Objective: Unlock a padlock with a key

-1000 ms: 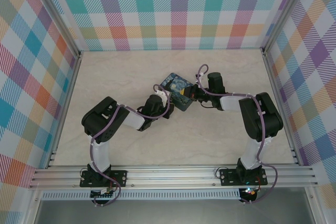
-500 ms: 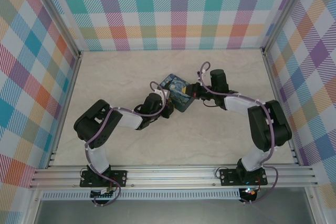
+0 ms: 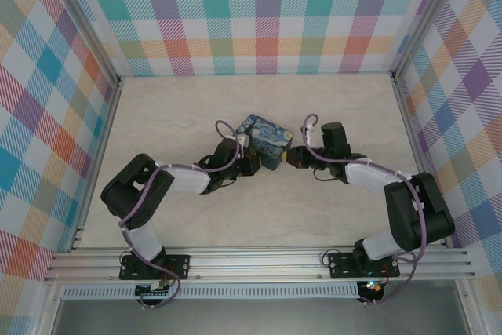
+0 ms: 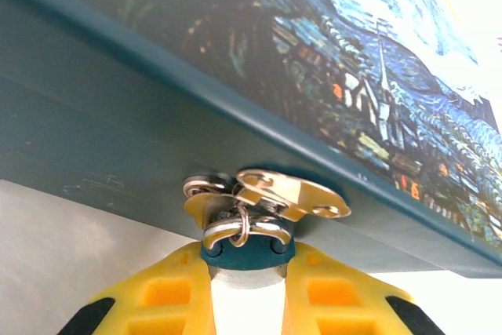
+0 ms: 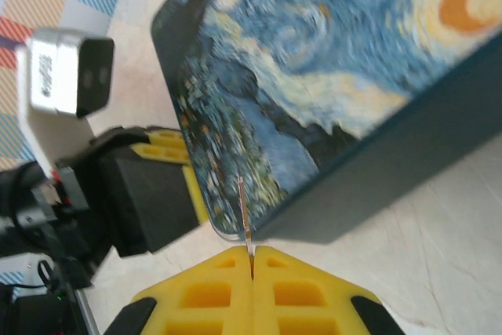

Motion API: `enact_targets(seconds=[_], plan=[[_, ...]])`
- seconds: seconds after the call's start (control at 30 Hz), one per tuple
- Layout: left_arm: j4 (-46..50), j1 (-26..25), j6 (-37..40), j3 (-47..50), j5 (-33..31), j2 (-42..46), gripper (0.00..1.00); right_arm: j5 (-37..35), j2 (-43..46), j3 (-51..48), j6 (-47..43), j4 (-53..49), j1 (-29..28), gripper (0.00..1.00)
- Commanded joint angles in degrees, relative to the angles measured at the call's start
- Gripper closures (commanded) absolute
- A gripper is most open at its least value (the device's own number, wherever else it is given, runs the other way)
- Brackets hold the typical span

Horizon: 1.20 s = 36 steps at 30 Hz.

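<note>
The left gripper (image 4: pixel 245 272) is clamping the padlock (image 4: pixel 235 252), which is hanging from the brass hasp (image 4: pixel 286 194) on the tin box's (image 4: pixel 235 60) side wall. The right gripper (image 5: pixel 252 263) is pinching the key (image 5: pixel 244 211) between closed fingers. The thin blade is pointing up at the tin box's near corner, but whether it is touching there cannot be told.

Left gripper (image 4: pixel 245 274) is clamping the padlock (image 4: pixel 235 255) by its teal body, yellow fingers on both sides. Silver shackle is threading the brass hasp (image 4: pixel 289 194) on the tin box (image 4: pixel 141 115) side wall.
</note>
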State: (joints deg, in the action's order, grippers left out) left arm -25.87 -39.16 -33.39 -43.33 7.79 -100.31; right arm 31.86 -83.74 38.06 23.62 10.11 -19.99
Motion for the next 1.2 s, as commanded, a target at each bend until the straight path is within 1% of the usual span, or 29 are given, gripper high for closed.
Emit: enact_targets(seconds=[0.0, 0.17, 0.27, 0.4, 0.73, 0.97, 1.17], plan=[[1.4, -1.1, -6.4, -1.9, 1.9, 2.5, 0.91, -2.1, 3.2, -2.8, -4.8, 0.4, -1.4, 0.93], [0.3, -1.7, -12.5, -2.4, 3.5, 2.4, 0.94, -4.6, 4.5, -7.1, -7.0, 3.3, -5.3, 0.93], [1.4, -2.1, -15.8, -3.3, 3.6, 2.5, 0.97, -6.8, 4.0, -8.6, -9.0, 5.5, -8.6, 0.93], [1.3, -2.4, -19.6, -3.7, 3.7, 2.7, 0.99, -10.3, 2.4, -9.6, -12.6, 7.5, -12.0, 0.93], [0.7, -3.3, -22.9, -3.2, 3.7, 3.1, 1.00, -17.5, -2.1, -6.4, -17.3, 5.8, -14.6, 0.93], [0.2, -3.8, -25.2, -1.9, 1.9, 4.4, 1.00, -21.5, -3.6, -5.2, -18.8, 7.2, -15.5, 0.93], [0.4, -4.2, -26.1, -1.4, 1.2, 5.3, 1.00, -22.4, -3.2, -4.9, -19.5, 8.6, -16.0, 0.93]])
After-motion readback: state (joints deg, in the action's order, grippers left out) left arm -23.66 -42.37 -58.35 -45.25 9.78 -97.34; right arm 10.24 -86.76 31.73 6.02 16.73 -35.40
